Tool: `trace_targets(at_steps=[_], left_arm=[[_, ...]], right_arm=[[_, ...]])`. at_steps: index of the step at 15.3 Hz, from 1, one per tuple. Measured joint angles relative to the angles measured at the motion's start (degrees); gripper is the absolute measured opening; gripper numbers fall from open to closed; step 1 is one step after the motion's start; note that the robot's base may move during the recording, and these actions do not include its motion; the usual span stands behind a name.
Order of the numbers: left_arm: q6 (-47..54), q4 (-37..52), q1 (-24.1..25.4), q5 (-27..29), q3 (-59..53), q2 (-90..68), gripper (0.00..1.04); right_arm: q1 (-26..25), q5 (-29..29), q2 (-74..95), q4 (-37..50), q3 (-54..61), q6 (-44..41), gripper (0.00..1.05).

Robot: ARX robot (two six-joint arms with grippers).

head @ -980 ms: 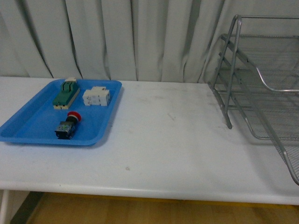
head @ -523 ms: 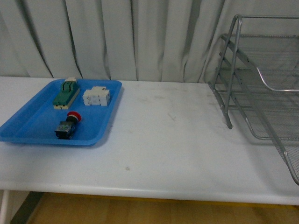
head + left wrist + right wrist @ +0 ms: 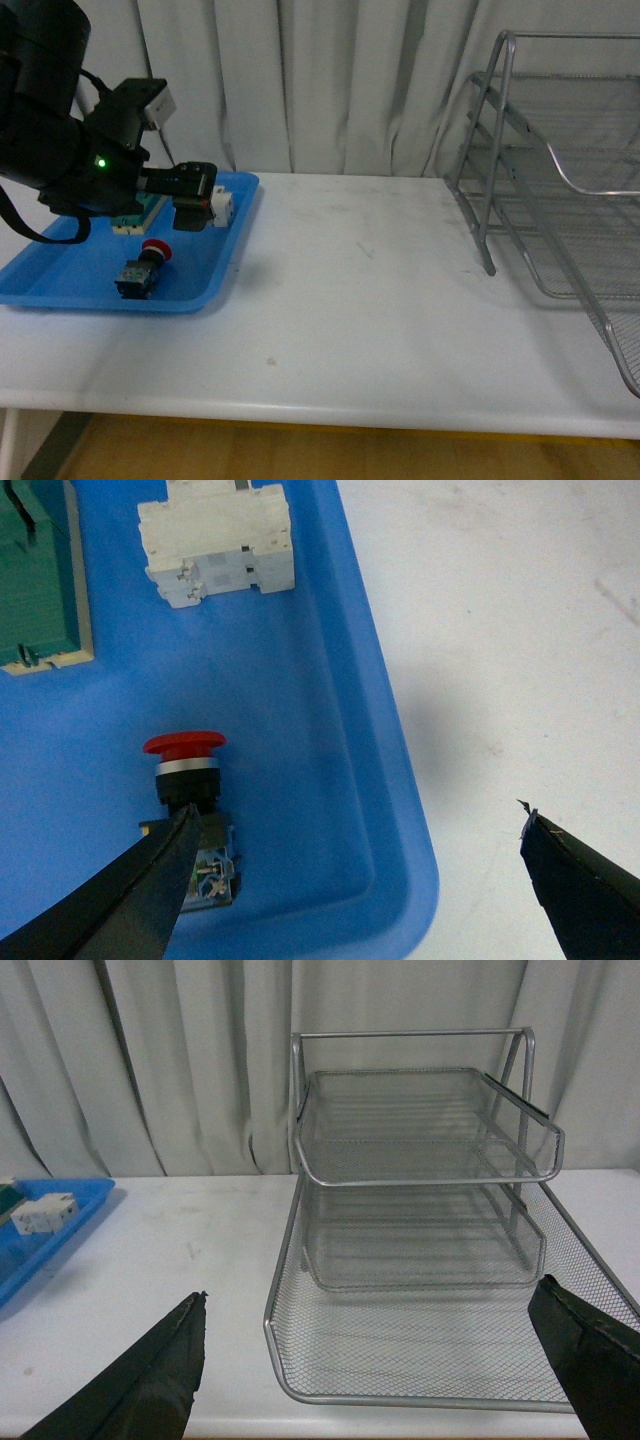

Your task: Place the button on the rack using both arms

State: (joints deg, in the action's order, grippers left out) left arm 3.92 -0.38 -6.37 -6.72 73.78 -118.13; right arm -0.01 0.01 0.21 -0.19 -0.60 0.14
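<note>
Button [image 3: 143,268]: one, lying on its side inside the blue tray [image 3: 60,285], toward the tray's near edge, red cap pointing at the tray's far side. Sharing that tray, one green-and-cream switch block [image 3: 128,214] and one white block [image 3: 224,205], both along the far side. One tray, one silver three-tier wire rack [image 3: 560,200], well apart from the tray at the other end of the white table [image 3: 380,300].

New against half a second ago: left arm now in the front view, with the left gripper [image 3: 190,203] hanging over the tray's far right corner. Button, blocks and rack lying as before.

Left gripper spread wide, holding nothing, clear of the button in the front view. Right gripper [image 3: 370,1292] seen only by its own wrist camera, likewise wide open and empty, facing the rack's open front.

Green-and-cream block mostly hidden behind the left arm in the front view, white block half covered by the gripper. Rack cut off at the frame's edge. Bluish parts of the button's body too small to make out.
</note>
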Motion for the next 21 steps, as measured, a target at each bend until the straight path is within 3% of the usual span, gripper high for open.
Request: trace_targets(at_steps=[5, 11, 15, 19, 20, 21], left_arm=[[-0.04, -2.56, 3.15, 5.09, 5.62, -9.03, 0.98], [-0.85, -2.86, 4.85, 2.78, 7.02, -11.63, 0.98], [-0.42, -5.4, 5.07, 4.57, 11.15, -16.66, 0.98], [-0.26, -5.64, 4.9, 3.89, 12.59, -17.05, 0.49], [0.11, -5.6, 4.76, 3.78, 12.59, -17.05, 0.4], [0.48, -5.55, 4.74, 3.69, 12.59, -17.05, 0.39]], right_arm=[[0.0, 0.0, 0.0, -0.02, -0.02, 0.0, 0.98], [0.0, 0.0, 0.0, 0.0, 0.0, 0.0, 0.98], [0.0, 0.0, 0.0, -0.02, 0.0, 0.0, 0.98], [0.0, 0.0, 0.0, 0.0, -0.02, 0.0, 0.98], [0.0, 0.0, 0.0, -0.02, 0.0, 0.0, 0.98], [0.0, 0.0, 0.0, 0.0, 0.0, 0.0, 0.98]])
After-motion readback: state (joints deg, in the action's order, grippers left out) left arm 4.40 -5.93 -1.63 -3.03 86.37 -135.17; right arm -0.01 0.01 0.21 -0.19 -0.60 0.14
